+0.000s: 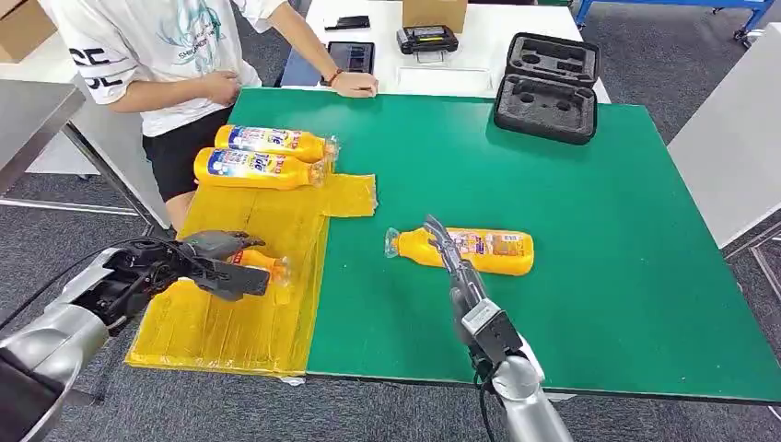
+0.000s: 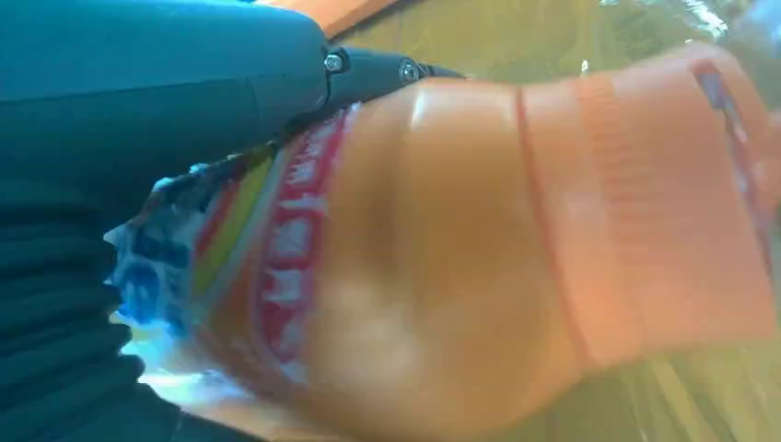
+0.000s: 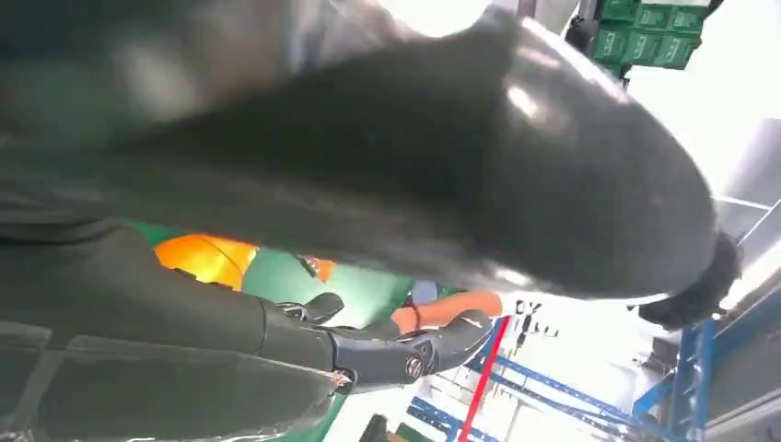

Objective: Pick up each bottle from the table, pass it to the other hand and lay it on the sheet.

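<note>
I am holding an orange bottle [image 1: 267,265] in my left hand [image 1: 216,262], fingers wrapping around its body, just above the yellow sheet [image 1: 249,322]. Its cap end is sticking out past my fingers toward the sheet's inner edge. In my left wrist view the same bottle [image 2: 516,249] is sitting close against my palm, its red, yellow and blue label facing the camera, though blurred.

Two more orange bottles are lying on their sides at the far end of the sheet, side by side and almost touching: the nearer one [image 1: 258,169] and the farther one [image 1: 274,141], both with caps pointing to my right.

A fourth bottle [image 1: 488,250] is lying on its side on the green table [image 1: 599,230], well apart from the sheet, cap pointing toward the sheet. My right hand [image 1: 442,241] is reaching over its neck end with fingers stretched out long; I cannot tell whether they are touching or gripping it. In my right wrist view the dark fingers [image 3: 424,345] are spreading apart.

At the far edge of the table, a person [image 1: 175,55] in a white shirt is resting a hand [image 1: 355,85] on the green surface. A black foam case [image 1: 548,87] is lying open at the far right corner.
</note>
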